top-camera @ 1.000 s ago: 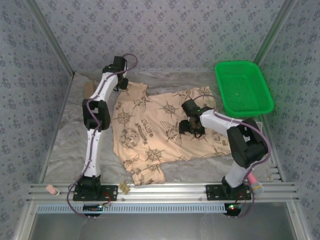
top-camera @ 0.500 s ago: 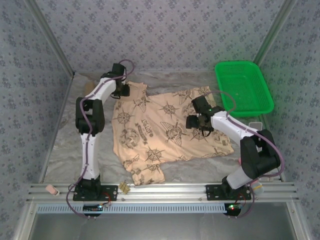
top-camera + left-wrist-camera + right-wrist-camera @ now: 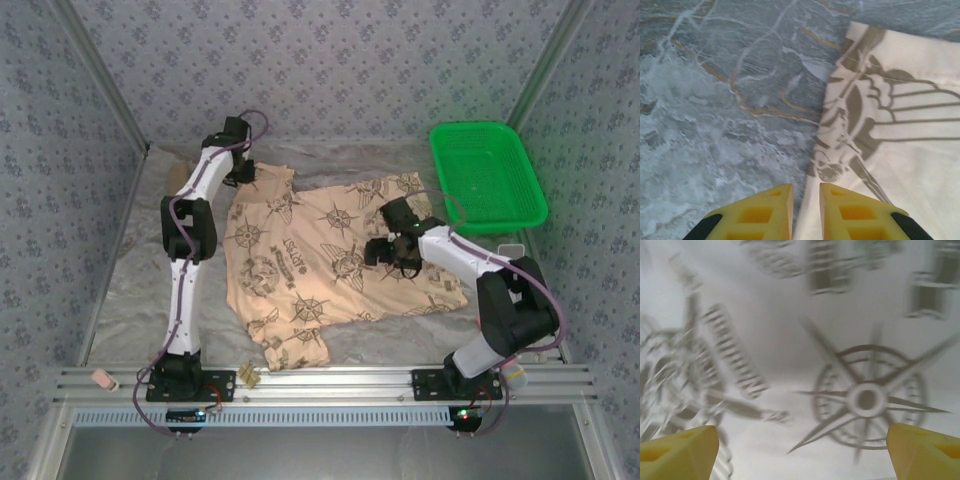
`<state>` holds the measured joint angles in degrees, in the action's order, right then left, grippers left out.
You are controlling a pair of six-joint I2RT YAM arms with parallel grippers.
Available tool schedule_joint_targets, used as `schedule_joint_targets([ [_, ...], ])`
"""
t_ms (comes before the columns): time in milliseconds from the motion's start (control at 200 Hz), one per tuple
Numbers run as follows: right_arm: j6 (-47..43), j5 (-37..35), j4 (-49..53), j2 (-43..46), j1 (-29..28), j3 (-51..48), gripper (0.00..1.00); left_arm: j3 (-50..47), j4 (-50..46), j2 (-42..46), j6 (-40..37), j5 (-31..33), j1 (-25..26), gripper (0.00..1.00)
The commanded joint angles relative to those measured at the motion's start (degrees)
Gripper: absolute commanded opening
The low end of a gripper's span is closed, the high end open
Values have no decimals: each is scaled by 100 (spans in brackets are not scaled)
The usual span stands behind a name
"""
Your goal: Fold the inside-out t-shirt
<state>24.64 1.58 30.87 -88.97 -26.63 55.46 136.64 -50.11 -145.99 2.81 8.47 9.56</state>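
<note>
The inside-out t-shirt (image 3: 320, 260), tan with dark compass prints, lies spread flat across the middle of the table. My left gripper (image 3: 243, 172) is at the shirt's far left sleeve. In the left wrist view its yellow fingers (image 3: 765, 210) stand a narrow gap apart, and the shirt's (image 3: 900, 125) edge runs into that gap at the left gripper (image 3: 806, 192). My right gripper (image 3: 395, 250) hovers over the right half of the shirt. Its jaws are wide open around the right gripper (image 3: 802, 450), above a compass print on the shirt (image 3: 790, 365), with nothing between them.
A green plastic basket (image 3: 487, 175) stands at the back right, beside the shirt. A crinkled grey sheet (image 3: 130, 290) covers the table. Small bits (image 3: 247, 376) lie on the front rail. Patterned walls close in on three sides.
The left gripper's jaws have narrowed at the sleeve edge. The right gripper rose a little over the shirt's right half and opened a little wider.
</note>
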Motion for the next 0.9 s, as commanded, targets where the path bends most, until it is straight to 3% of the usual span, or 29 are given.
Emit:
schedule_joint_targets([
  [0,-1023,628,-155,-78,-682,283,88,470,-436,-210,-295,146,-116,24],
  [200,-1786,843,-474,-791,-1683,921,87,58,-997,622,1009,-1354,-287,25],
  [415,-1009,402,-1244,-1223,-1721,895,88,-2906,98,2192,2368,-2784,44,25],
  [515,-306,-348,-1161,-1164,-1497,772,90,-3982,893,2651,2576,-2769,380,27],
  [575,329,-668,-964,-1156,-1193,754,92,-4153,858,2684,2644,-2377,537,28],
  [690,838,-538,-856,-1249,-273,808,94,-4303,688,2483,2920,-1658,517,28],
  [805,817,-319,-1112,-1421,635,1064,96,-4178,362,2161,3011,-1294,327,28],
  [895,762,-181,-1154,-1647,1006,1465,96,-3952,177,1912,2864,-1218,167,27],
])
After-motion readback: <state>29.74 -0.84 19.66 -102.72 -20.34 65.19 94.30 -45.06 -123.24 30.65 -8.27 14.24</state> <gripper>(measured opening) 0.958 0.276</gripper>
